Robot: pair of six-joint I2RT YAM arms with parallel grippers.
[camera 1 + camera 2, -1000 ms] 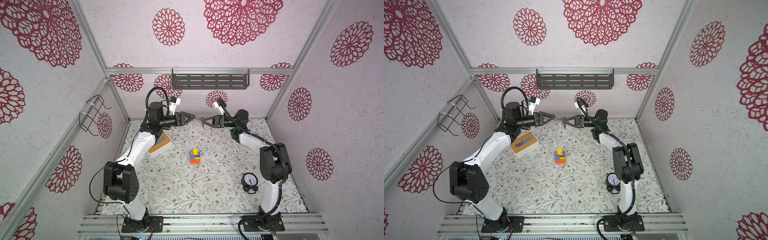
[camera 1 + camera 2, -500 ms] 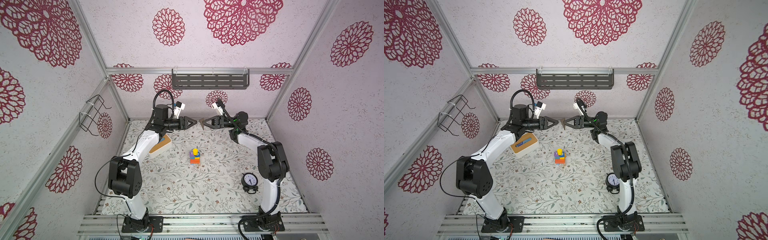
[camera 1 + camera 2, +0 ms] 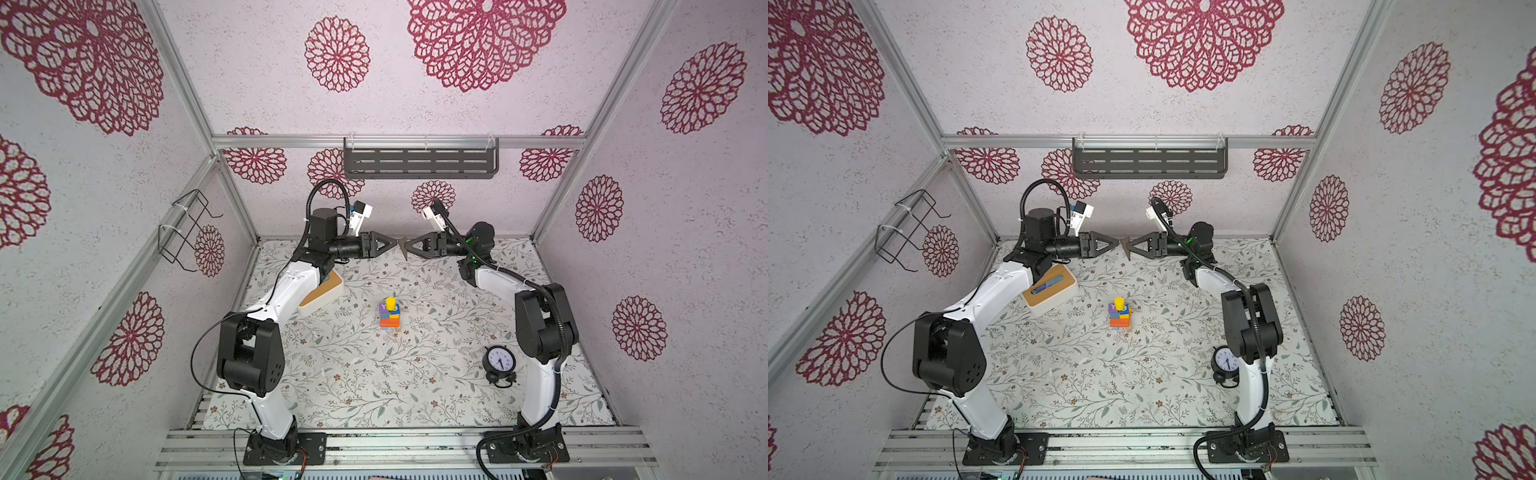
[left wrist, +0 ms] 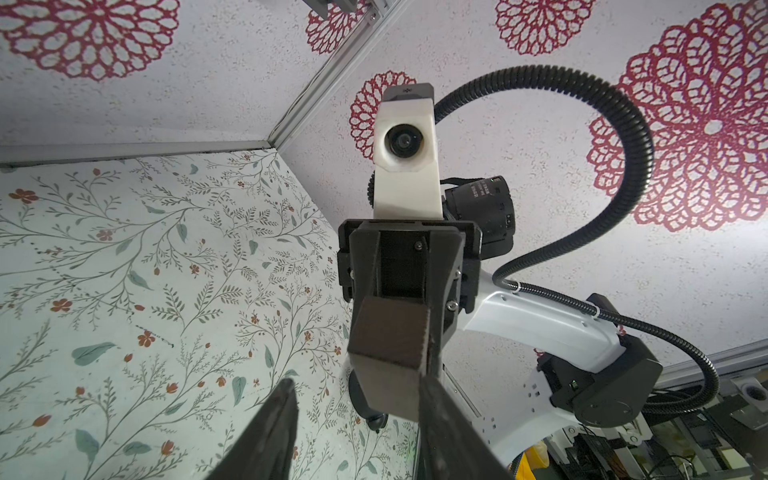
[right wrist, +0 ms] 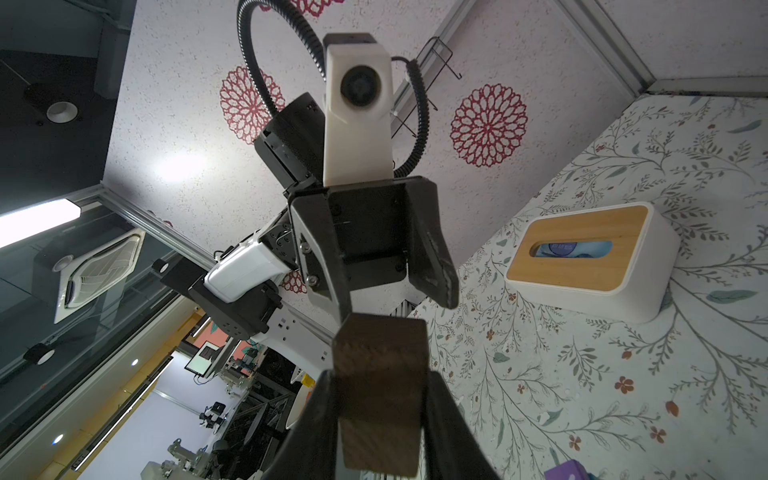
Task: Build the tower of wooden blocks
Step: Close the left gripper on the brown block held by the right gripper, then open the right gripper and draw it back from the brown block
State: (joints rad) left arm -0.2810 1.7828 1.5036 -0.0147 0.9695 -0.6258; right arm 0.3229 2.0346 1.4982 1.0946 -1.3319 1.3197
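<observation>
Change: my left end effector (image 3: 392, 246) has swung in to meet the right end effector (image 3: 409, 248) in mid-air over the far side of the bench (image 3: 374, 374), jaws narrowing.
Left: part-open just short of the dark brown block (image 5: 380, 395), not yet clamped.
Right: gripping that block.
Tower (image 3: 390, 316): mid-bench, well apart, yellow cylinder (image 3: 390, 303) on top.
Meaning: a handover looks under way, I judge; placing comes after.
</observation>
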